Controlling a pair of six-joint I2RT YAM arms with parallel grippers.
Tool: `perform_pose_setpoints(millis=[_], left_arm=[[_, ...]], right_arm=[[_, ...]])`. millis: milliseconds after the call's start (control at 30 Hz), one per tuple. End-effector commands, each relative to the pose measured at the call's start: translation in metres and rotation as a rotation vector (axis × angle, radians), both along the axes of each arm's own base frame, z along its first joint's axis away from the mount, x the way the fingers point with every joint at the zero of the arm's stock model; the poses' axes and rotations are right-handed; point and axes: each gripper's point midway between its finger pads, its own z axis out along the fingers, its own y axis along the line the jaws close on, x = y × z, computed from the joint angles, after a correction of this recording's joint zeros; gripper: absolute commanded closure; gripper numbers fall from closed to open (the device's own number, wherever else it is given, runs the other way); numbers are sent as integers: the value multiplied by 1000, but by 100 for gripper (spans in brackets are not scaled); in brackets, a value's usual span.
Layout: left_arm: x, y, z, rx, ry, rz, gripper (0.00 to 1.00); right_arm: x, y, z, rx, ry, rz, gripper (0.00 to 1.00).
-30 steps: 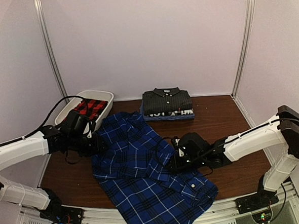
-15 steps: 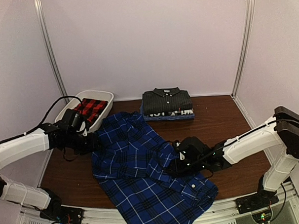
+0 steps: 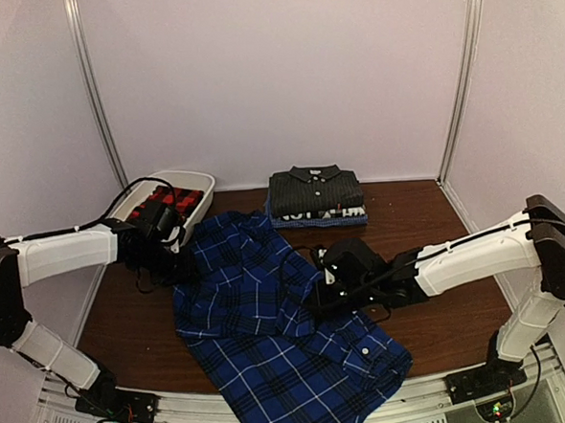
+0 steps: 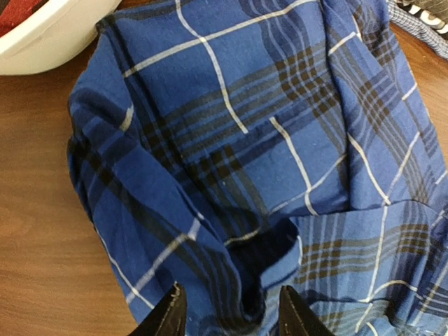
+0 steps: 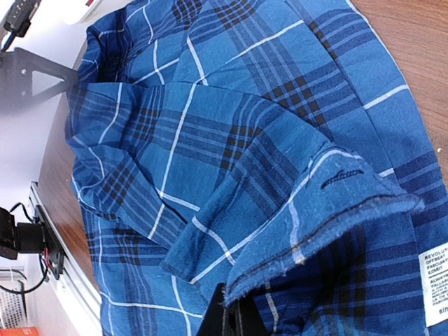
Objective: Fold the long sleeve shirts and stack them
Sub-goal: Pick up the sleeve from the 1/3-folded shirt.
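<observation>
The blue-and-black plaid shirt [image 3: 255, 314] lies spread and rumpled across the table's middle and front. My left gripper [image 3: 182, 266] is at its far-left edge beside the tub. In the left wrist view this gripper [image 4: 229, 297] stands open, its fingertips on either side of a raised fold of the shirt [image 4: 245, 133]. My right gripper [image 3: 319, 300] is over the middle of the shirt. The right wrist view shows it [image 5: 234, 311] shut on a stitched edge of the blue cloth [image 5: 210, 140], which is lifted. A folded charcoal shirt [image 3: 315, 190] tops a stack at the back. The red-and-black plaid shirt [image 3: 170, 200] lies in the tub.
The white plastic tub [image 3: 200, 184] stands at the back left, its rim [image 4: 42, 49] close to my left gripper. Under the charcoal shirt lies another folded garment [image 3: 319, 217]. Bare brown table [image 3: 437, 221] shows to the right. The shirt's hem hangs over the front edge.
My right gripper has shut on the blue shirt's edge and drawn it slightly up and back. The left arm is still at the shirt's left edge.
</observation>
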Motion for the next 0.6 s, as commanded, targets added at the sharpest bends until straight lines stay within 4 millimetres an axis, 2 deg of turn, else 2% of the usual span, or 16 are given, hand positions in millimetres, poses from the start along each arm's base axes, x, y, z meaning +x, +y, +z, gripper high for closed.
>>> perform_pose_setpoints(millis=[0,133,200,333,567], left_arm=[[20,7,2,67,-38,33,59],[25,16,-3,119,-30,72,73],[25,21,-3,133,-30,88,85],[23,37,3,139,-40,131,100],[22,76,25,136,-78,216,100]], right_arm=[[3,6,26,-16,-68,15,99],[1,13,48,-16,-113,41,100],[1,16,60,-15,-138,51,100],[6,19,92,-3,-214,56,100],[21,14,156,-35,-370,49,100]])
